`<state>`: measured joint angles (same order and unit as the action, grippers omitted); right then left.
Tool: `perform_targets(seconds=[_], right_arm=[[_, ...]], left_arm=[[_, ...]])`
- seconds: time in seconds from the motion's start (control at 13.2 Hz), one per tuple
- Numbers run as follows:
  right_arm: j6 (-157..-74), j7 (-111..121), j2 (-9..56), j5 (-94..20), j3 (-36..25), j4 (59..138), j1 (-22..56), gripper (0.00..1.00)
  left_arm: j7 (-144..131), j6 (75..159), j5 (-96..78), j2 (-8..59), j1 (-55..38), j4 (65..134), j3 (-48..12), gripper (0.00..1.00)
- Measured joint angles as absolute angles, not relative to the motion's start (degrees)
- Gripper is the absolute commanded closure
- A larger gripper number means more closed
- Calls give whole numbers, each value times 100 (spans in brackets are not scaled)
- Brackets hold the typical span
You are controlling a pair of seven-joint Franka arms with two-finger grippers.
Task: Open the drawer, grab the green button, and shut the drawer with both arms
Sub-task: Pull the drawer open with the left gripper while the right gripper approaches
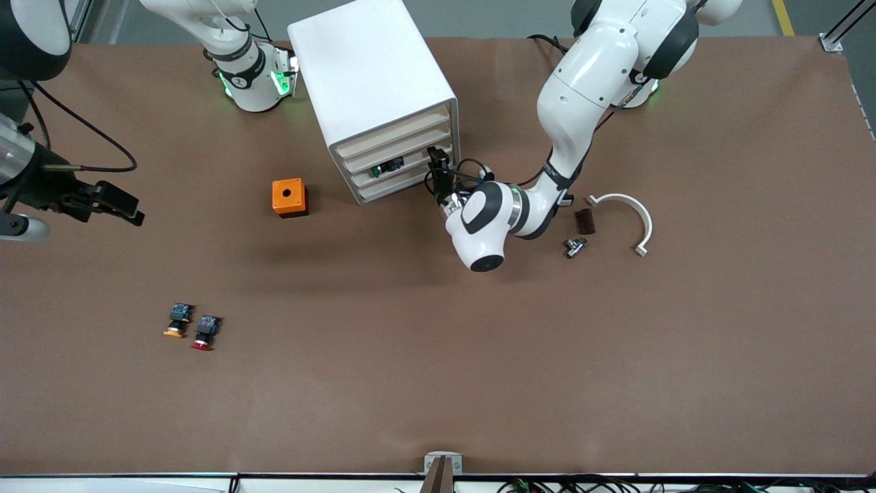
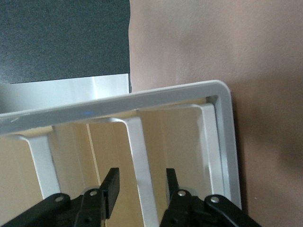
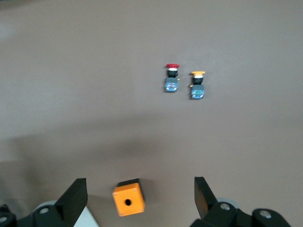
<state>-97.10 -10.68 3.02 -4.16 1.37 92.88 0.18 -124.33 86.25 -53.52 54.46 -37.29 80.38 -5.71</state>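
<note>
Our left gripper (image 1: 438,166), half open, straddles a cabinet (image 1: 373,82) rail; right gripper (image 1: 126,205), wide open, moves over tabletop (image 1: 438,356); two buttons (image 1: 179,320) below.

This looks like a robot lab. Two big white robot arms (image 1: 588,82) are fixed to a wide table (image 1: 438,383) with a plain brown cover. Green lights glow at the foot of each arm. Black cables run along the table's edge, on the side nearest the front camera. Past the table there is a grey floor with a yellow line on it, like in a workroom. On the table stands a white cabinet (image 1: 373,89) with drawers, and small test things lie near it: an orange box (image 1: 289,197), push buttons (image 1: 192,328) and a white curved part (image 1: 627,218). Nothing here looks like a home.
</note>
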Motion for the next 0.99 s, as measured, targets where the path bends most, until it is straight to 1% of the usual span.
perform_targets(seconds=[0.15, 0.23, 0.3, 0.53, 0.68, 0.91, 0.99], right_arm=[[-9710, -1851, 398, -465, 153, 9292, 265, 0], [-9710, -2221, 448, -472, 160, 9293, 411, 0], [-9710, -2559, 494, -473, 165, 9294, 544, 0], [-9710, -3348, 618, -475, 169, 9297, 831, 0], [-9711, -3809, 691, -478, 170, 9298, 1017, 0], [-9713, -4525, 816, -480, 172, 9305, 1311, 0], [-9732, -4783, 879, -483, 173, 9309, 1413, 0]], left_arm=[[-12468, 8625, -5452, 5467, -3748, 8039, -572, 87], [-12469, 8627, -5467, 5489, -3746, 8039, -567, 94], [-12514, 8638, -5468, 5512, -3744, 8038, -549, 97], [-12572, 8632, -5470, 5519, -3701, 7998, -505, 97], [-12549, 8642, -5452, 5519, -3556, 7918, -454, 91], [-12295, 8577, -5443, 5514, -3318, 7708, -110, 91], [-12182, 8563, -5443, 5514, -3277, 7648, -16, 90]])
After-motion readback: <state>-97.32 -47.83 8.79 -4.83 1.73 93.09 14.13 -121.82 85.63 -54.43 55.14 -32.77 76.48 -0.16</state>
